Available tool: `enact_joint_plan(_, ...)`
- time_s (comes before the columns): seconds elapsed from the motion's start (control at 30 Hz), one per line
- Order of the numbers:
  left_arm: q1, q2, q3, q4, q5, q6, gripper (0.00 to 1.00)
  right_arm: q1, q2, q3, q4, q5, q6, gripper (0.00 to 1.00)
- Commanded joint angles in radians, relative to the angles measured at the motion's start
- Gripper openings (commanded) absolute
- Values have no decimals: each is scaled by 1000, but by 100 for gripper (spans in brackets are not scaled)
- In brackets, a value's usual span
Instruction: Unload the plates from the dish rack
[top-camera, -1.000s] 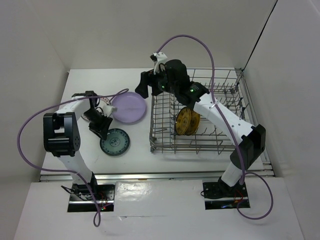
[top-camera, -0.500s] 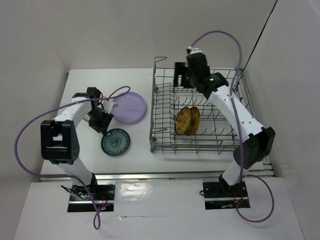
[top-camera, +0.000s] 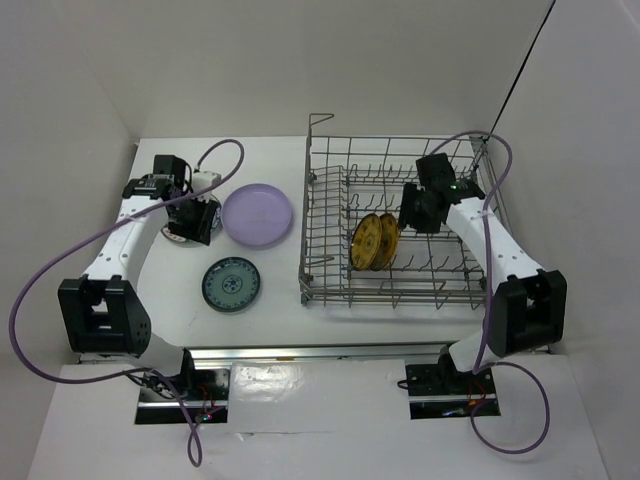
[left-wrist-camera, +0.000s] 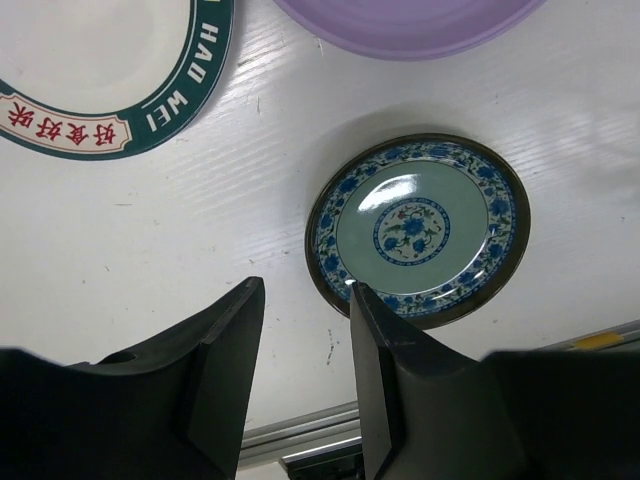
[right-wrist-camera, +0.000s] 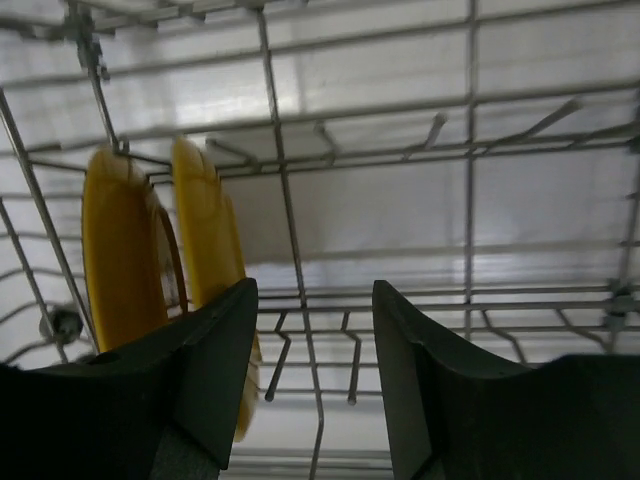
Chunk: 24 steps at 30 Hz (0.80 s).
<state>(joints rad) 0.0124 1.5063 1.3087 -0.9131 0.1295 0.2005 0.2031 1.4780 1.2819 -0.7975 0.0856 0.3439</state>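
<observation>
Yellow plates (top-camera: 375, 241): two, stood upright in rack (top-camera: 380, 296).
Table (top-camera: 280, 265): lavender plate (top-camera: 258, 213), teal plate (top-camera: 231, 284), white plate (left-wrist-camera: 90, 60) laid flat, left of rack.
Right gripper (right-wrist-camera: 315, 290): jaws apart, empty, held inside rack.
Left gripper (left-wrist-camera: 305, 290): half spread, empty, held near white plate.

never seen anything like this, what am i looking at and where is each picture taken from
These are two robot arms bolted to a white table, each ending in a two-finger hand. The wide picture looks down from above; the other two come from wrist cameras, so the dark shapes at the bottom are fingers. On the table lie a large plain lavender plate, a small teal patterned plate and a white plate with a dark lettered rim. Two yellow-gold plates stand on edge in the grey wire dish rack. The left hand hovers open over the table, the right hand open over the rack. Neither holds anything.
</observation>
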Motion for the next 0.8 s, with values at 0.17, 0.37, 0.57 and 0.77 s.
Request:
enact_joint_plan(0.17,1,-57,23,3,-17,-55,53,4,-73,-67,90,-153,44,55)
enact_joint_plan(0.37,1,-75,14,3,-18,-55,53,13,-106,32,-5,74,67,55)
enact_joint_plan(0.57,1,-75,4,13,-28,-55,53,61,-176,31,21,40,67,52)
enact_joint_plan(0.77,1,-84,14,13,-28,-64,53,84,-127,-70,64,-73,89,52)
